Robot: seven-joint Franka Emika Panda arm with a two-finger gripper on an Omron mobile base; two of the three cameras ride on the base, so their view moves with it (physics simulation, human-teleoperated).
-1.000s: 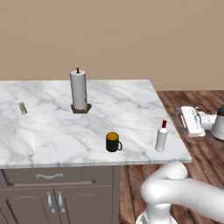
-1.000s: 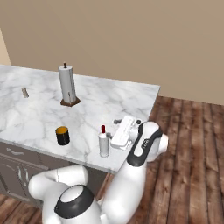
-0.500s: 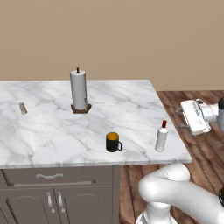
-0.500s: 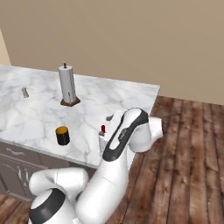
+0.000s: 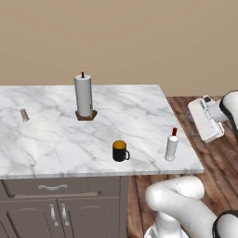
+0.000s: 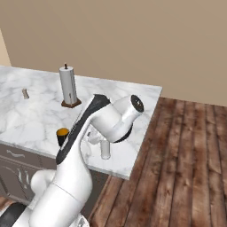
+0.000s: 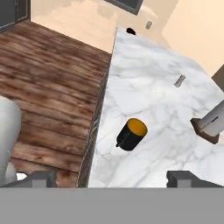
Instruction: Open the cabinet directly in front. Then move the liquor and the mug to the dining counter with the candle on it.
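Mug [image 5: 120, 151] and liquor bottle [image 5: 171, 145] both stand on the marble surface [image 5: 56, 135] near its front edge, far right of the candle [image 5: 24, 115], as the end effector [image 5: 205, 119], wide and empty, hovers above — nothing has been delivered yet.

left base view: behind-left, looks forward and down over desk [image 5: 56, 139].
right base view: behind-right, same desk, more oblique.
hand view: near, tilted, over desk edge.
shared: mug [image 5: 120, 151], paper-towel roll [image 5: 84, 95].
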